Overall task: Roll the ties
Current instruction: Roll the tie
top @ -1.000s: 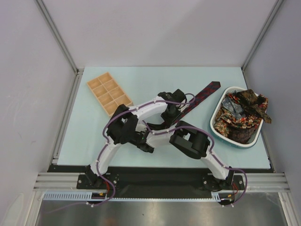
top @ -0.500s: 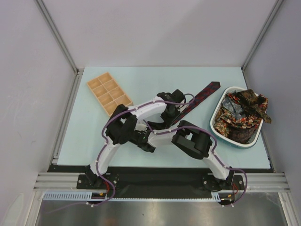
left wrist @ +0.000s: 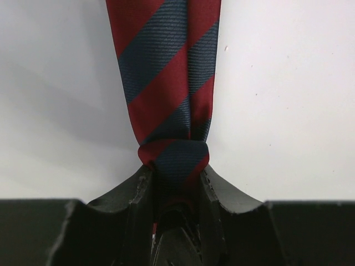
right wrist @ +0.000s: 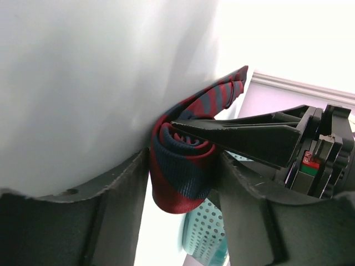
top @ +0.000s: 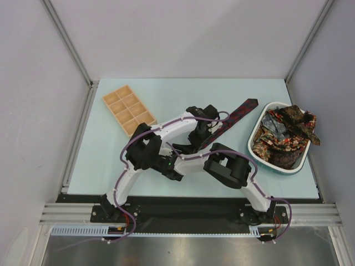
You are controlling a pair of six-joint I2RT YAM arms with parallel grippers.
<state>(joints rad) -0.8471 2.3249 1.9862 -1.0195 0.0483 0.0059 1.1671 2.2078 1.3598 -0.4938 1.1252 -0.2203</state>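
Far left on the table (top: pixel 166 94) sits the wooden tray (top: pixel 128 110), well apart from where I am working. My left gripper (left wrist: pixel 175 170) is clenched on the striped tie (left wrist: pixel 166 72). Its wrist view shows the navy-and-red cloth gathered into a tight bunch between the two fingers, with the rest running flat away from me over the table. From the other wrist I see what that bunch is: a small coil of a few turns, with a left finger reaching into its core. My right gripper (right wrist: pixel 183 166) brackets that coil, a finger close against each flank. I cannot tell whether those fingers are pressing it or only standing beside it. From above, the free length of the tie stretches up and to the right, its far end lying just short of the basket (top: pixel 275 170), where the other ties (top: pixel 285 138) are heaped. I judge I am early in rolling this tie: the coil is started and most of the cloth is unrolled. The next move, I think, calls for one hand to stop the coil springing open. The other would take a fresh bite and turn it on toward the far end, edges kept square so the roll does not cone.
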